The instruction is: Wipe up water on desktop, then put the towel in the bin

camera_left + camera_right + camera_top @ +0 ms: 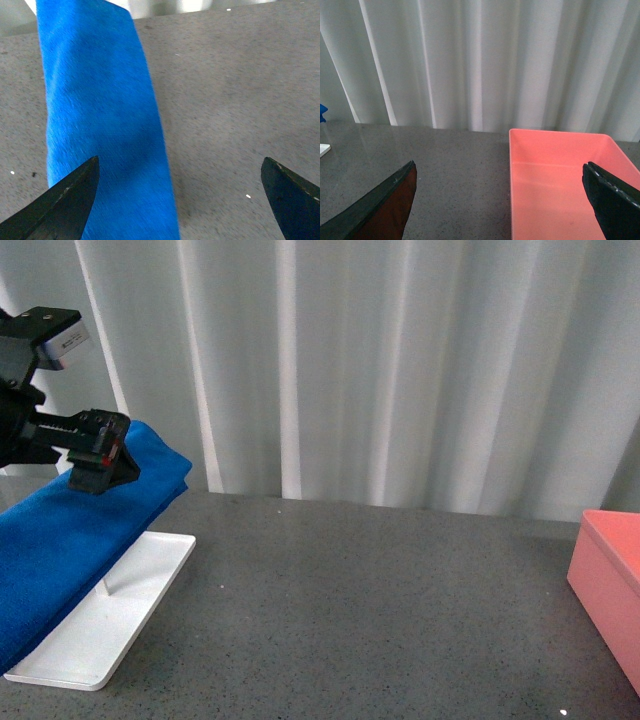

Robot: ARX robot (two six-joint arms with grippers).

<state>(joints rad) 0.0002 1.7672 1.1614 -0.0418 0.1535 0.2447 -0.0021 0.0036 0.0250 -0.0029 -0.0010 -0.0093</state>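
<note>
White curtains [400, 370] close off the back of the grey desk [380, 610]; at its left end the towel [60, 540] lies draped above the white tray [110, 620], long axis running from the near edge toward the curtains, and my left fingers [65, 200] hang just over it, spread wide and empty, the cloth under one of them rather than centred between. My right fingers [375, 210] gape equally wide, holding nothing, short of the bin [610, 580] at the far right, so the left arm [30, 390] is the nearer one. I can't read the pale label [72, 337] on that arm.
</note>
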